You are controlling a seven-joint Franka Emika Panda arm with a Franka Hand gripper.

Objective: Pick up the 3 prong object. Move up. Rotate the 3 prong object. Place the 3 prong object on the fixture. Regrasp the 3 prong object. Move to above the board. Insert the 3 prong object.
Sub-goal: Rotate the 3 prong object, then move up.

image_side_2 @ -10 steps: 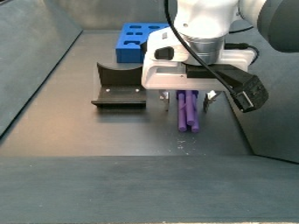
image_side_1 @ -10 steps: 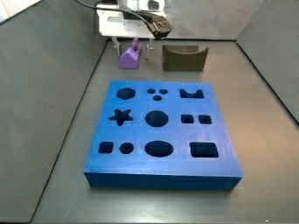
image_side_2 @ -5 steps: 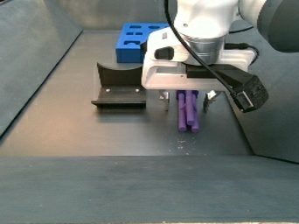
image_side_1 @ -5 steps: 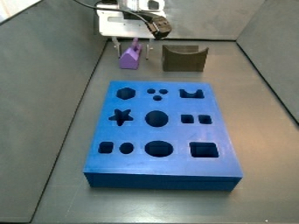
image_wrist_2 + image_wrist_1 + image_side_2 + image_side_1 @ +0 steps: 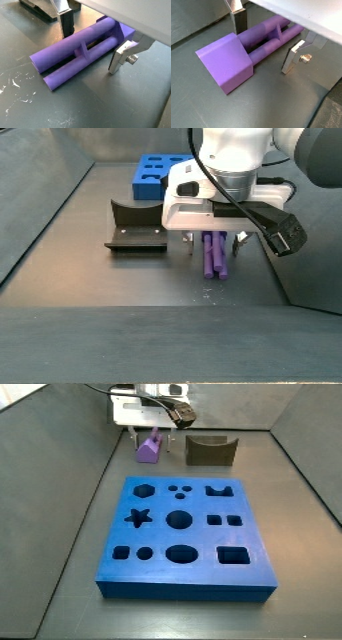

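The gripper (image 5: 215, 236) straddles the peg (image 5: 215, 256), which lies flat on the floor at the fixture's (image 5: 134, 226) 3 o'clock, long axis pointing toward the board (image 5: 163, 168); jaws parted, not yet pinching.

One 3 prong object (image 5: 254, 45), fixture (image 5: 209, 450), board (image 5: 185, 534), claw (image 5: 90, 47).

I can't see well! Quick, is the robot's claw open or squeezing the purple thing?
Gripper: open, its fingers on either side of the 3 prong object lying on the floor, with gaps showing; not holding it.
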